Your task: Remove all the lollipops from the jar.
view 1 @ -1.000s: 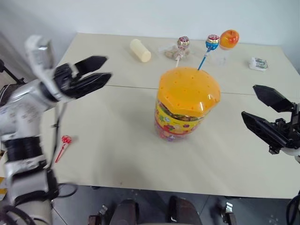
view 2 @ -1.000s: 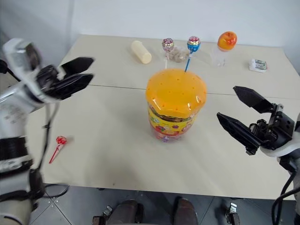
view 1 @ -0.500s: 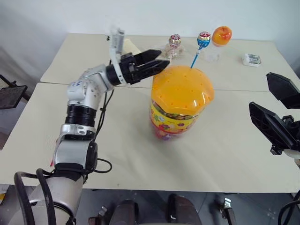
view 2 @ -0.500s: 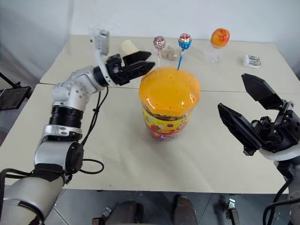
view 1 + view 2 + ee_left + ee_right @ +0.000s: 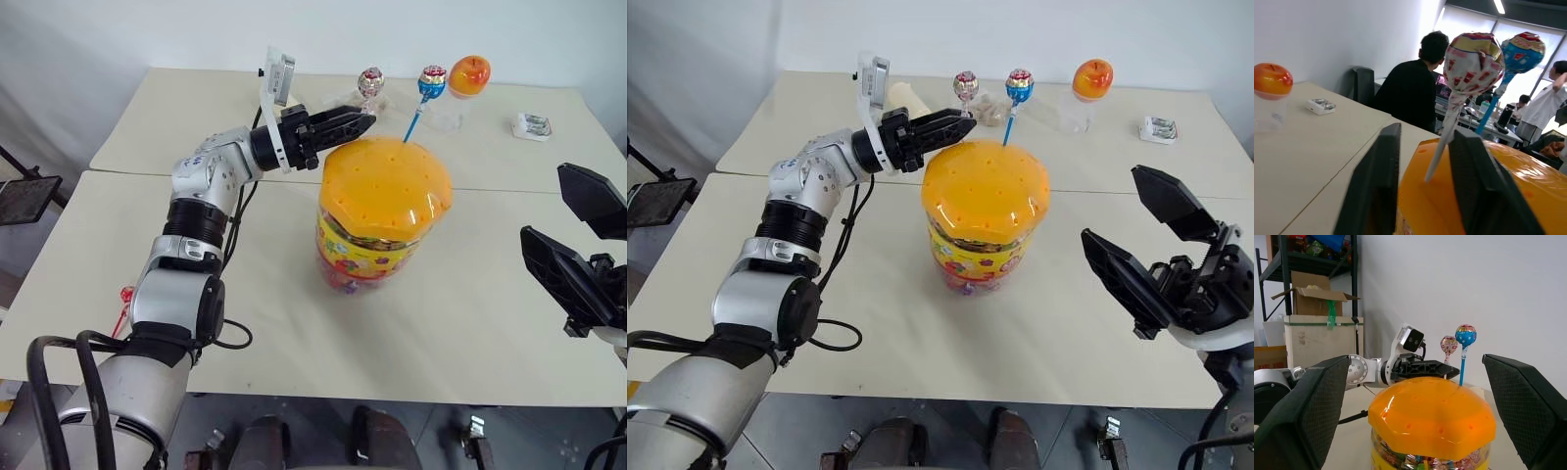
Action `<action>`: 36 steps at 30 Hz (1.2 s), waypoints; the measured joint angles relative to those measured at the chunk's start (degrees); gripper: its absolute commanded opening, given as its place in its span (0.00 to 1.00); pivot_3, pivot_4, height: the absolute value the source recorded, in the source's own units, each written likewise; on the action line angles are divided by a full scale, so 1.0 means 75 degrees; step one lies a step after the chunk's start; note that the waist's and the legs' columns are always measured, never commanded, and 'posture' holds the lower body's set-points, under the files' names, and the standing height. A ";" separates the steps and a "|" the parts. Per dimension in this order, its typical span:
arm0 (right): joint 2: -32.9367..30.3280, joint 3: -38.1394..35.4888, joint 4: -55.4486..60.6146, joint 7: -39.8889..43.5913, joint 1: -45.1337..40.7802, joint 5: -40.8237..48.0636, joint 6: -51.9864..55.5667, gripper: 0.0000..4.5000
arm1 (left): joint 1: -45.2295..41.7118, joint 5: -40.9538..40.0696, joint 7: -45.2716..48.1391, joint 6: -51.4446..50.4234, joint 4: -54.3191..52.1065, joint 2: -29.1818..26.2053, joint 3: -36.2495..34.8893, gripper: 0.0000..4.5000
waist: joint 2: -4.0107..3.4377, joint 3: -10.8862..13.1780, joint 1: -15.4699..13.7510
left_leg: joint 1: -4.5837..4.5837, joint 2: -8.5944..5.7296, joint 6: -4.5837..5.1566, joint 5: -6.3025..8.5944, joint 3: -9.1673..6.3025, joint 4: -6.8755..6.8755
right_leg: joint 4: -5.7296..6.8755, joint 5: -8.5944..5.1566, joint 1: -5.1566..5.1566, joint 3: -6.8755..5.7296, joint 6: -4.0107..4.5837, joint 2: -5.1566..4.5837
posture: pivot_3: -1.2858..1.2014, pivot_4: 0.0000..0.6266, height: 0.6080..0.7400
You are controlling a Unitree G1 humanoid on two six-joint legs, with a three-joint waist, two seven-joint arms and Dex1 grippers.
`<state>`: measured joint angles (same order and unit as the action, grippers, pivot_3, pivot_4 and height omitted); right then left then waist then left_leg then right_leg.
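While its right gripper (image 5: 1161, 257) waits spread wide, the left gripper (image 5: 1422, 181) brackets, not visibly clamping, the white-stick lollipop (image 5: 1469, 61) in the jar (image 5: 382, 211) lid: light, best pinched by its stiff stick.

A pale cream bench (image 5: 245, 294), made of two tops joined along a seam, carries a large clear plastic jar (image 5: 377, 250) with a dotted orange lid and a yellow-red label near its centre. At the far edge stand a cream cylinder (image 5: 904, 96), a crumpled clear wrapper (image 5: 991, 111), an orange apple-shaped container (image 5: 468, 76) on a clear base and, far right, a small white packet (image 5: 532, 124). A red-stick lollipop (image 5: 125, 299) lies at the near left.
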<state>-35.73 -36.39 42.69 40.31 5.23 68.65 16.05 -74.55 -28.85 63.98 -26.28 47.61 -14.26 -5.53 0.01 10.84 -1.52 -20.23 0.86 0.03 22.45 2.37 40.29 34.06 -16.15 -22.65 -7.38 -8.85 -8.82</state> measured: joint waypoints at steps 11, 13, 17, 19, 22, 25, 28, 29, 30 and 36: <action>0.0011 0.0620 -0.0222 0.0283 -0.0769 0.0072 -0.0120 1.00 | -0.0437 -0.0973 -0.0788 -0.0271 -0.0287 0.0008 -0.1673 0.00 | 0.0000 0.0000 0.0025 | 0.0002 0.0003 0.0000 0.0000 -0.0004 0.0006 | 0.0005 0.0000 0.0000 0.0001 0.0000 0.0000 | 0.52 0.24 1.00; -0.0255 0.1014 -0.0404 0.0647 -0.1136 0.0068 0.0013 1.00 | -0.0304 -0.1040 -0.1136 -0.0609 -0.0798 -0.0366 -0.1803 0.00 | -0.0002 0.0001 0.0101 | 0.0006 0.0004 0.0000 0.0000 -0.0002 0.0005 | 0.0014 0.0000 -0.0001 0.0003 0.0000 0.0000 | 0.52 0.24 1.00; -0.0918 0.1795 -0.0694 0.1761 -0.1660 -0.0182 0.0294 1.00 | 0.1324 -0.0584 -0.1268 -0.1615 -0.2850 -0.2185 -0.1082 0.00 | -0.0032 -0.0014 0.0305 | 0.0048 0.0002 -0.0001 0.0000 0.0017 -0.0036 | 0.0023 0.0000 0.0000 0.0031 0.0001 0.0002 | 0.52 0.24 1.00; -0.1346 0.2170 -0.0877 0.2624 -0.1735 -0.0247 0.0585 1.00 | 0.2911 -0.0339 -0.1655 -0.2915 -0.3996 -0.3433 -0.0865 0.00 | -0.0032 -0.0011 0.0433 | 0.0055 0.0010 -0.0001 0.0000 0.0010 -0.0042 | 0.0031 -0.0002 -0.0001 0.0031 0.0005 0.0008 | 0.52 0.24 1.00; -0.1689 0.2506 -0.0998 0.3539 -0.1583 -0.0456 0.0816 1.00 | 0.4862 -0.0338 -0.2104 -0.4445 -0.5450 -0.4497 -0.0933 0.00 | -0.0004 0.0005 0.0394 | 0.0006 0.0014 -0.0002 0.0000 -0.0024 -0.0006 | 0.0026 -0.0003 -0.0015 0.0020 0.0006 0.0008 | 0.52 0.24 1.00; -0.1778 0.2766 -0.1204 0.4145 -0.1516 -0.0894 0.0843 1.00 | 0.6427 -0.0709 -0.2264 -0.5753 -0.6975 -0.5214 -0.1556 0.00 | 0.0030 0.0014 0.0190 | -0.0011 0.0011 -0.0002 0.0003 -0.0045 0.0037 | 0.0023 -0.0002 -0.0003 0.0037 0.0004 0.0007 | 0.52 0.24 1.00; -0.1779 0.2960 -0.1602 0.4467 -0.1555 -0.1463 0.0734 1.00 | 0.7665 -0.0940 -0.2440 -0.6541 -0.8034 -0.5533 -0.2294 0.00 | 0.0030 0.0015 0.0011 | -0.0010 0.0007 -0.0002 0.0004 -0.0052 0.0070 | 0.0015 -0.0002 0.0017 0.0070 0.0004 0.0011 | 0.52 0.24 1.00; -0.1776 0.3031 -0.1720 0.4540 -0.1585 -0.1627 0.0691 1.00 | 0.7954 -0.0933 -0.2539 -0.6599 -0.8182 -0.5532 -0.2432 0.00 | 0.0026 0.0017 -0.0024 | -0.0010 0.0007 -0.0002 0.0004 -0.0057 0.0081 | 0.0021 -0.0002 0.0021 0.0073 0.0005 0.0013 | 0.52 0.24 1.00; -0.1776 0.3076 -0.1840 0.4617 -0.1616 -0.1807 0.0654 1.00 | 0.8303 -0.0880 -0.2652 -0.6552 -0.8309 -0.5540 -0.2525 0.00 | 0.0026 0.0017 -0.0029 | -0.0008 0.0007 -0.0003 0.0005 -0.0055 0.0082 | 0.0019 -0.0003 0.0023 0.0078 0.0006 0.0015 | 0.52 0.24 1.00; -0.1785 0.3150 -0.2326 0.4975 -0.1614 -0.2536 0.0470 1.00 | 0.9242 -0.0728 -0.2976 -0.6263 -0.8506 -0.5301 -0.2486 0.00 | 0.0025 0.0018 -0.0001 | -0.0005 0.0012 -0.0013 0.0010 -0.0043 0.0080 | 0.0036 -0.0004 0.0010 0.0091 0.0008 0.0026 | 0.52 0.24 1.00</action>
<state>-49.11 -12.76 25.25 77.63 -6.88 49.63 19.58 -5.24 -34.31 41.66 -73.25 -16.19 -54.02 -24.17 0.20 10.97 -1.53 -20.26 0.95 -0.07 22.52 2.04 40.89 34.33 -16.18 -22.57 -6.70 -8.79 -8.62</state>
